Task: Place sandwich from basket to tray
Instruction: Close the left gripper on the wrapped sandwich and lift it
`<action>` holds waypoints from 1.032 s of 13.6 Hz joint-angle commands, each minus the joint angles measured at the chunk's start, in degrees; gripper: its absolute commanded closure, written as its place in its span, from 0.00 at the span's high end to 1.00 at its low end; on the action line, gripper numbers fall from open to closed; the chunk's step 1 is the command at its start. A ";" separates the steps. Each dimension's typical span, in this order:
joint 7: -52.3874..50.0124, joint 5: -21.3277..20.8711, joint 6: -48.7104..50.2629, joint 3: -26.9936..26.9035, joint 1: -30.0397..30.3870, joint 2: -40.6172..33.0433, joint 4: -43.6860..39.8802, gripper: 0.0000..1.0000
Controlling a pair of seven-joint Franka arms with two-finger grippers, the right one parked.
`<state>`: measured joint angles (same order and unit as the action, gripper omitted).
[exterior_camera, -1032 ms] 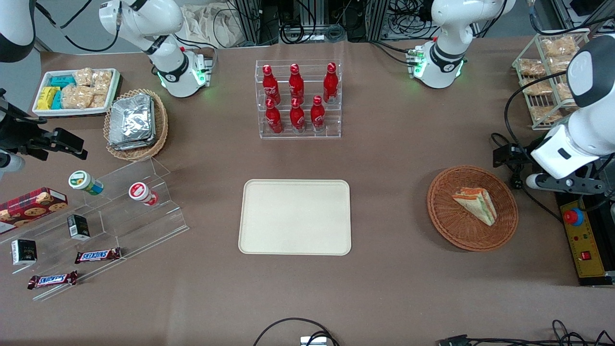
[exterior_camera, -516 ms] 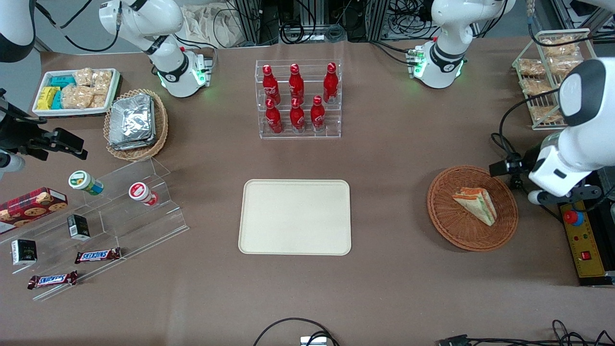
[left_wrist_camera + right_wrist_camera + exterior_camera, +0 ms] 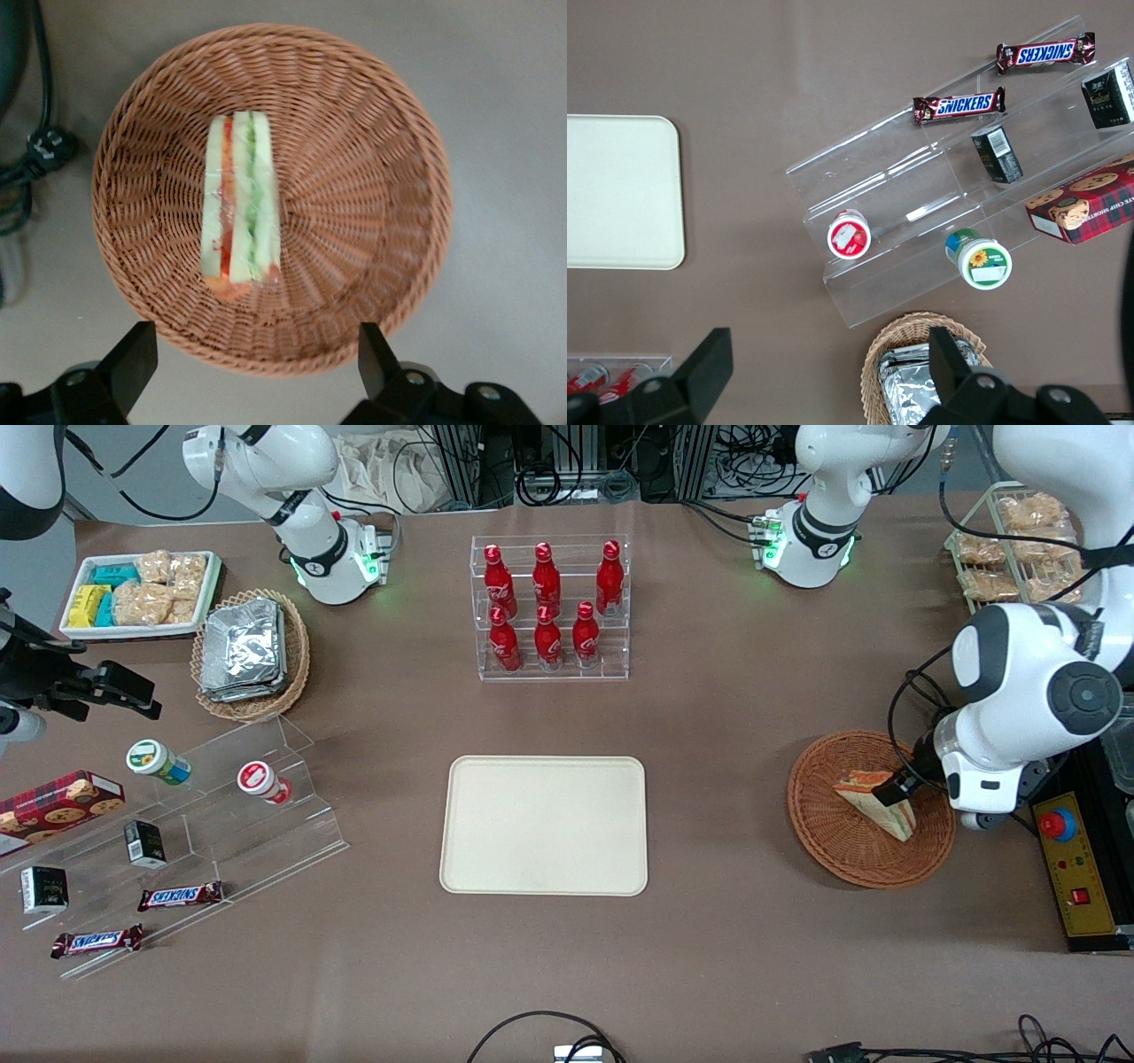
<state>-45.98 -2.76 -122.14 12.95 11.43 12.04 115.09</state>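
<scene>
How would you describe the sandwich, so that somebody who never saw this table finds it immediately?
Find the round reddish-brown wicker basket at the working arm's end of the table, beside the cream tray. The sandwich lies alone inside it, under the open gripper. It is a pale bread wedge with orange and green layers; the lighter basket holds only foil packs.

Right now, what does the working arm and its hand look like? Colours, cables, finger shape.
The left arm is glossy white with rounded shells, dark grey joint bands and a round dark cap on one joint. A black cable loops along it. Its hand, above the basket holding the sandwich, has two black, wedge-shaped fingers on a black body with screws.
</scene>
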 commanded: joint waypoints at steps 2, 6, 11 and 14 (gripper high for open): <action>-5.17 -0.76 -8.10 -0.90 0.43 -1.58 7.41 1.00; -5.18 -0.76 -14.26 -2.58 0.35 1.31 10.16 1.00; -6.66 -0.67 -16.64 -3.63 0.00 6.32 7.79 1.00; -11.06 -0.76 -16.64 -3.63 -0.44 8.26 5.59 0.91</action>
<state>-53.99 -2.76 -138.69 9.28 11.36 18.64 123.04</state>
